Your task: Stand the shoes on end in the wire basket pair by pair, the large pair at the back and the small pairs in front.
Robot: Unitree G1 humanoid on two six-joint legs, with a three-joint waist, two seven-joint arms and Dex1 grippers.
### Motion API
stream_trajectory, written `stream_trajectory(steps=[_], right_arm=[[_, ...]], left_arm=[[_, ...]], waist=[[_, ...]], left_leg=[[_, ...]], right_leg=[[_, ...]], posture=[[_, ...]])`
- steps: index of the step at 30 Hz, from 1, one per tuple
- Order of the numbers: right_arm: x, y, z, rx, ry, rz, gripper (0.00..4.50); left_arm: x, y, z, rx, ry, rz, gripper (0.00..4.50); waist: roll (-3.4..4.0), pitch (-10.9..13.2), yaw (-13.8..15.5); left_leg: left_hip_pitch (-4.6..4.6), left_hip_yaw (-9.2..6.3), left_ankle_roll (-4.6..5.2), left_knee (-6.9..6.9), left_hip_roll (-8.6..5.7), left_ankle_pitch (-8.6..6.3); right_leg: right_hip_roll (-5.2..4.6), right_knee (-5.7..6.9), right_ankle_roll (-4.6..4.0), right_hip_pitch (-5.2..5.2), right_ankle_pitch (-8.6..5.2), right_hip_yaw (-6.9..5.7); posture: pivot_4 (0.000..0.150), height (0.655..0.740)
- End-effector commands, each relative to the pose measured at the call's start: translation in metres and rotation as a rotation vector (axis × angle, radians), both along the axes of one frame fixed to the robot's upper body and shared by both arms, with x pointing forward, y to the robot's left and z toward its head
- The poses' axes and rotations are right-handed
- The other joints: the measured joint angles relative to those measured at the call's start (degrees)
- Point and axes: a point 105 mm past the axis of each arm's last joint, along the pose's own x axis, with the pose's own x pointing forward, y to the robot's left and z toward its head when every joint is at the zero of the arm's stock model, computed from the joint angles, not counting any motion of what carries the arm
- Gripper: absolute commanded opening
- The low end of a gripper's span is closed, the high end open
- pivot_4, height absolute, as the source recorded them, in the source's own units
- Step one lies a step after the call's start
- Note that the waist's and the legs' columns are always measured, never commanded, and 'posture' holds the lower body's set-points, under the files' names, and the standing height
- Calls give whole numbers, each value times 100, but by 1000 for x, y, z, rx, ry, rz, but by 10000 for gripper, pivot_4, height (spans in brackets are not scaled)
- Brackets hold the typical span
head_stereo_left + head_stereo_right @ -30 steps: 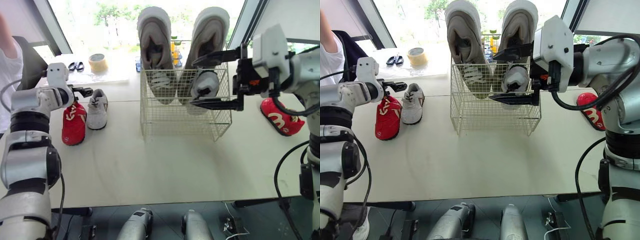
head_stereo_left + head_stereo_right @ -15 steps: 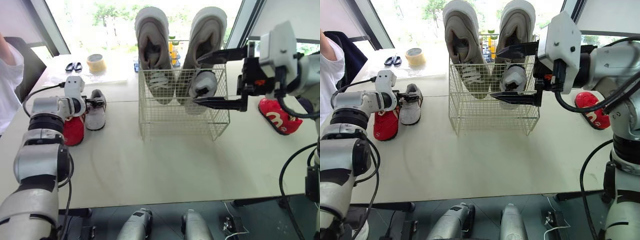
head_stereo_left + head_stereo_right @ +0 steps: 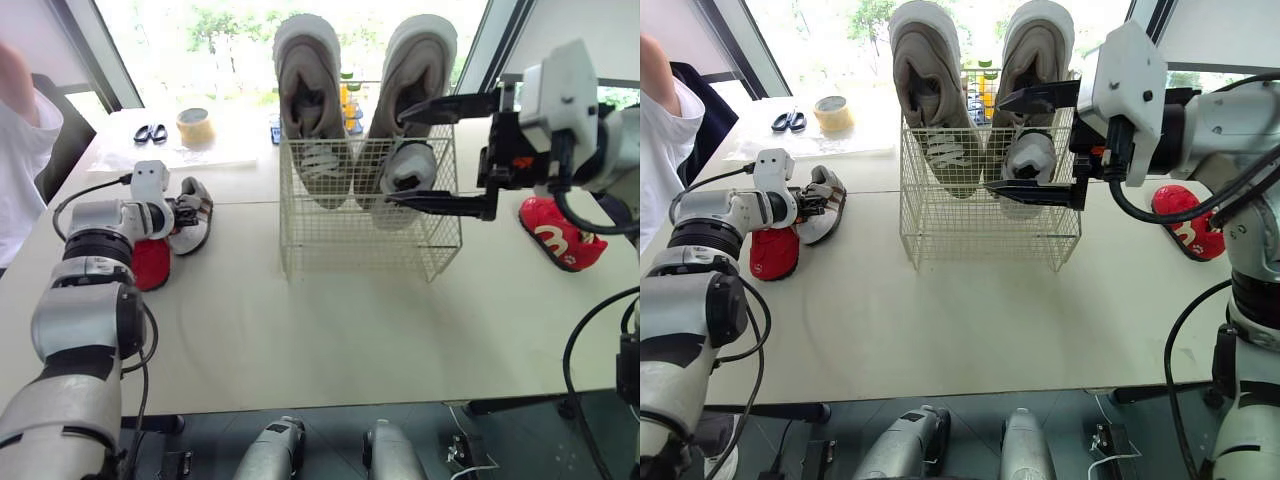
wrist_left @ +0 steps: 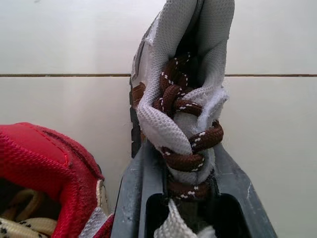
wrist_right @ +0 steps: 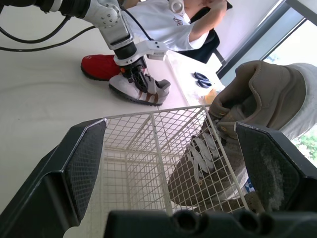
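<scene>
Your left gripper (image 3: 178,212) was clamped on the laced throat of a brown-laced grey shoe (image 3: 198,200) at the left of the table (image 3: 330,330). In the left wrist view its fingers (image 4: 130,198) pinched tongue and laces from both sides. That shoe sat slanted, right against a red shoe (image 3: 150,262) lying just nearer and to its left. Your right gripper (image 3: 395,158) was spread wide and held nothing. It was at the right end of the wire basket (image 3: 340,240) mid-table, fingers pointing left, one high and one low. You could not tell from these views whether it touched the wire. In the basket, two large tan sneakers (image 3: 308,90) stood on end along the far side, heels up and well above the rim. A small grey shoe (image 3: 410,168) stood in front of the right one. A second red shoe (image 3: 560,235) lay on the table right of the basket, apart from it. At far left were a tape roll (image 3: 193,122) and scissors (image 3: 152,132). A person in a white shirt (image 3: 25,150) was at the left edge.
</scene>
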Motion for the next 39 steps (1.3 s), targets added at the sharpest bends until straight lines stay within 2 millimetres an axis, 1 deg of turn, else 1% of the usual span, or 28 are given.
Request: stream_trajectory(steps=[1,2,3,4,5,6,8,10,12,14,16,17,19,23,25,27,30,33,36,39], right_arm=[[-7,-3,11,7,-63,-8,45000],[-7,-3,11,6,-64,-10,45000],[-7,-4,11,8,-65,-19,45000],[-7,-5,11,9,-66,-25,45000],[-7,-5,12,12,-68,-32,45000],[-7,-6,13,17,-70,-39,45000],[-7,-7,14,23,-72,-47,45000],[-6,-10,15,35,-71,-64,45000],[-5,-15,15,46,-60,-86,45000],[-4,-20,12,47,-46,-108,45000],[-4,-24,8,58,-23,-124,45000],[-5,-26,5,59,-10,-133,45000],[-5,-33,-5,58,28,-162,45000],[-6,-45,-39,7,134,-227,45000],[-11,-47,-54,-3,199,-236,45000],[-16,-47,-65,8,251,-238,45000],[-23,-42,-73,73,318,-220,45000],[-25,-40,-82,99,345,-239,45000],[-26,-37,-83,131,347,-252,45000],[-27,-35,-81,157,345,-255,45000]], left_arm=[[11,-7,55,-99,-193,-17,1380],[11,-8,63,-112,-221,-22,1380],[13,-18,114,-179,-426,-69,1380],[9,-22,150,-224,-574,-102,1380],[0,-28,183,-252,-723,-147,1380],[-14,-34,214,-281,-878,-194,1380],[-34,-43,240,-305,-1034,-247,1380],[-67,-65,261,-421,-1152,-383,1380],[-97,-82,268,-460,-1249,-478,1380],[-115,-95,266,-454,-1318,-512,1380],[-129,-109,262,-385,-1391,-541,1380],[-135,-116,259,-361,-1422,-553,1380],[-140,-126,252,-341,-1446,-538,1380],[-138,-146,223,-235,-1446,-504,1380],[-134,-155,208,-174,-1465,-476,1380],[-130,-161,198,-138,-1493,-446,1380],[-121,-168,185,-107,-1533,-371,1380],[-111,-176,171,-68,-1545,-326,1380],[-101,-185,156,-31,-1538,-297,1380],[-95,-191,147,-23,-1547,-275,1380]], waist=[[-7,4,-1],[-13,5,0],[-14,5,3],[-19,8,11],[-26,12,14],[-27,13,10],[-28,11,-2],[-23,8,-27],[-12,0,-28],[-13,0,-8],[-14,1,7],[-14,1,14],[-15,0,46],[-17,-1,66],[-17,-1,64],[-18,0,71],[-18,0,89],[-19,0,143],[-19,0,181],[-21,1,196]], left_leg=[[-1,0,0,0,0,0],[-3,-1,0,1,0,0],[-7,-1,0,3,0,0],[-10,-2,0,6,0,0],[-24,-6,0,14,0,0],[-56,-20,-1,41,4,0],[-102,-26,1,72,5,-1],[-98,-20,10,73,-2,-7],[-92,-16,14,71,-1,-9],[-78,-17,14,70,2,-9],[-66,-18,6,71,3,-4],[-58,-18,5,71,4,-3],[-51,-17,5,71,3,-3],[-34,-15,11,69,0,-7],[-3,-9,16,64,0,-10],[7,-9,17,63,1,-10],[7,-9,18,65,1,-11],[9,-8,21,64,2,-13],[8,-6,22,68,0,-14],[8,-7,24,68,0,-15]], right_leg=[[0,0,0,0,0,0],[0,1,0,-2,0,0],[1,1,0,-4,0,-2],[0,1,0,-4,0,-2],[0,1,0,-11,0,-6],[3,4,0,-25,0,-19],[2,5,1,-48,2,-29],[-6,-7,10,-39,8,-26],[-7,-12,11,-35,8,-20],[-3,-7,11,-25,8,-18],[1,3,8,-19,9,-18],[1,6,6,-12,11,-18],[1,6,3,-4,12,-17],[-1,-6,4,18,13,-18],[-2,-17,4,46,12,-17],[-1,-24,4,60,12,-19],[-1,-25,4,62,12,-20],[-2,-28,4,64,12,-20],[-3,-30,5,65,13,-19],[-3,-33,7,69,14,-21]], posture=[[1500,7400],[1500,7400],[1500,7400],[1500,7400],[1500,7400],[1500,7400],[1500,7400],[1500,7400],[1500,7400],[1500,7400],[1500,7400],[1500,7400],[1500,7400],[1500,7400],[1500,7400],[1500,7400],[1500,7400],[1500,7400],[1500,7400],[1500,7400]])
